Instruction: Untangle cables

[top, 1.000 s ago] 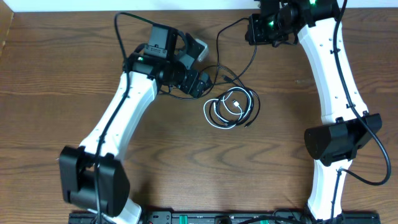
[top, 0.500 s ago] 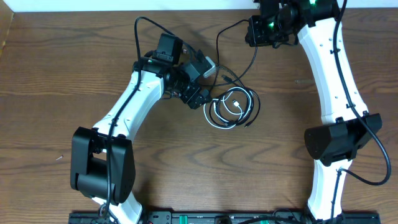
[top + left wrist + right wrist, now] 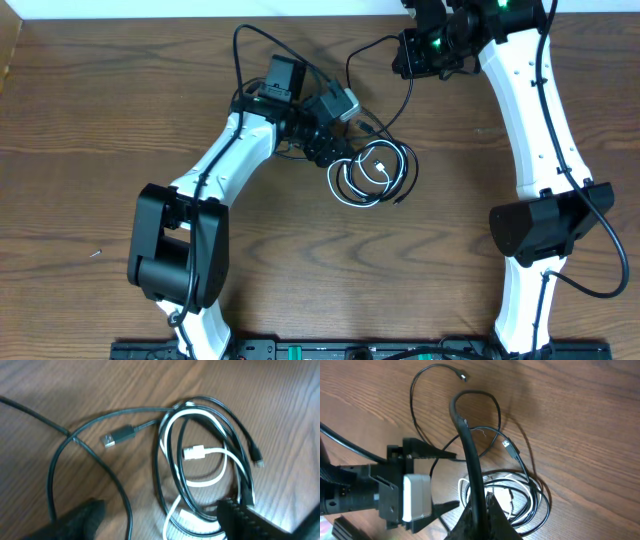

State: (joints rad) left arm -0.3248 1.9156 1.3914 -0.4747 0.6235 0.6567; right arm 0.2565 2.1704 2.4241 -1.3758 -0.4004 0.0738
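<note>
Jaws of the left gripper [image 3: 454, 479] are seen spread apart, held low over the brown wooden counter [image 3: 100, 120], just beside the looped bundle of thin black and white cables [image 3: 370, 172]; jaws of the right gripper [image 3: 476, 512] are clamped on one thin black cable [image 3: 462, 425], which arcs away toward the bundle; a black USB plug [image 3: 117, 437] is seen lying just outside the loops; a white plug [image 3: 195, 452] lies within them.

no readable text, labels, brands, numbers or signs anywhere
</note>
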